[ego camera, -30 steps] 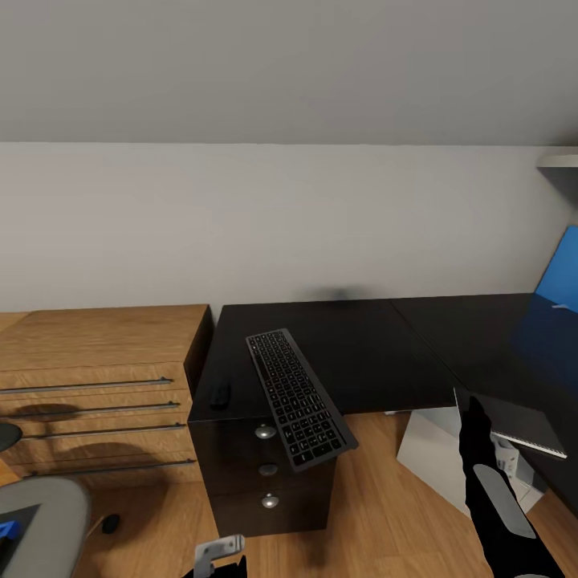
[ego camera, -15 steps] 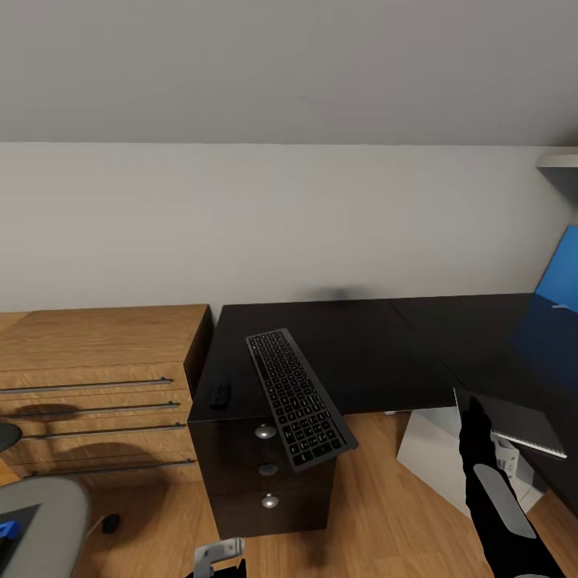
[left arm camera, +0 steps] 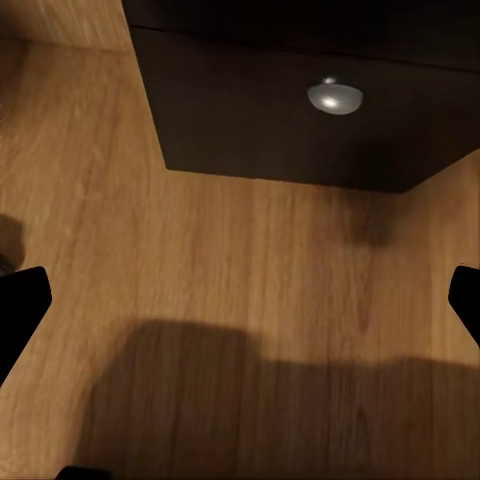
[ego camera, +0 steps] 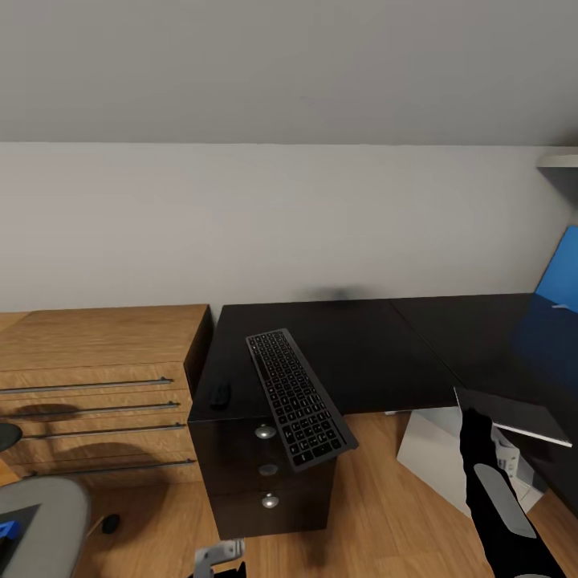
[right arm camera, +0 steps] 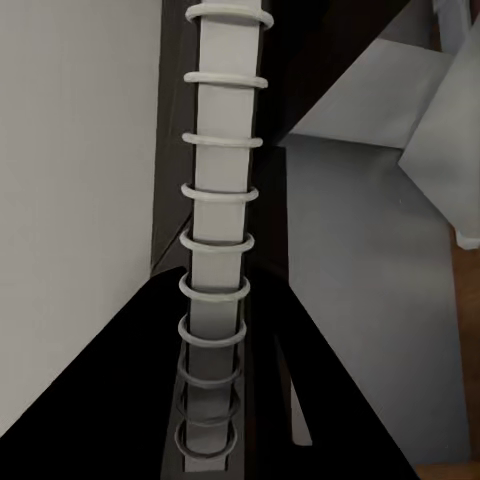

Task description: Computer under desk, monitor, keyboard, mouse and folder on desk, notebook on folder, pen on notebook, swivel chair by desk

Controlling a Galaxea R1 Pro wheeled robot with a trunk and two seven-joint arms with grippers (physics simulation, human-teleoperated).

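The thin dark spiral-bound notebook (ego camera: 514, 416), at four o'clock, is clamped by the right gripper (ego camera: 475, 421) at one edge; it could be dropped if tilted

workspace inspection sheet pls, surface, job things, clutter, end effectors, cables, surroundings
surface: glossy black desk, three silver-knobbed drawers at its near end.
job things: keyboard lies askew on the desk, its near end overhanging the drawer front; mouse on the desk beside it; notebook, spiral-bound, held tilted by the right end effector at the desk's edge; chair at the lower left with a bit of blue folder on it; pale computer under the desk.
clutter: nothing seen.
end effectors: right shut on the notebook; left open over the floor.
cables: nothing seen.
surroundings: wooden drawer chest, grey wall, wood floor.
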